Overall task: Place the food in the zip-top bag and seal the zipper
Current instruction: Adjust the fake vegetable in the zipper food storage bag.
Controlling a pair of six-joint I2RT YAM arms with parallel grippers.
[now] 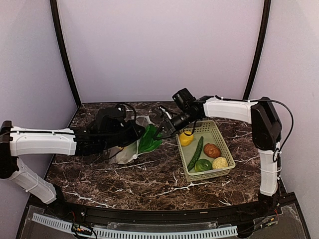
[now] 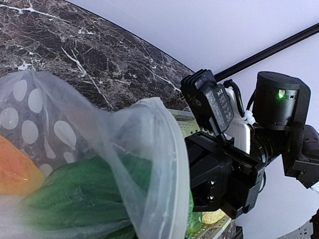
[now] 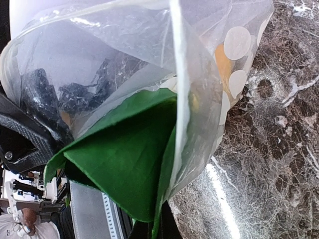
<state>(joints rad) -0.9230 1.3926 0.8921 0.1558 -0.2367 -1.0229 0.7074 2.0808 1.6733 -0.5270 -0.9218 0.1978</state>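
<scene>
The clear zip-top bag (image 1: 128, 151) with white dots lies left of centre, its mouth facing right. My left gripper (image 1: 133, 133) holds the bag's upper edge; the bag hides its fingers in the left wrist view (image 2: 149, 164). Green leek leaves (image 1: 148, 139) stick out of the mouth. My right gripper (image 1: 164, 130) is shut on the leaves' edge (image 3: 129, 164), its fingertips (image 3: 160, 228) at the mouth. The zipper strip (image 3: 178, 74) runs along the open rim. An orange piece (image 3: 222, 59) lies deep in the bag. A yellow lemon (image 1: 186, 138), a brown fruit (image 1: 212, 150), a green round fruit (image 1: 203, 165) and a pale bumpy one (image 1: 220, 163) lie in the basket.
The light green mesh basket (image 1: 221, 136) stands right of centre and also holds a long dark green vegetable (image 1: 196, 153). The right arm (image 1: 234, 109) reaches in from the far right over the basket's back corner. Walls close the back and sides of the marble table (image 1: 149, 179).
</scene>
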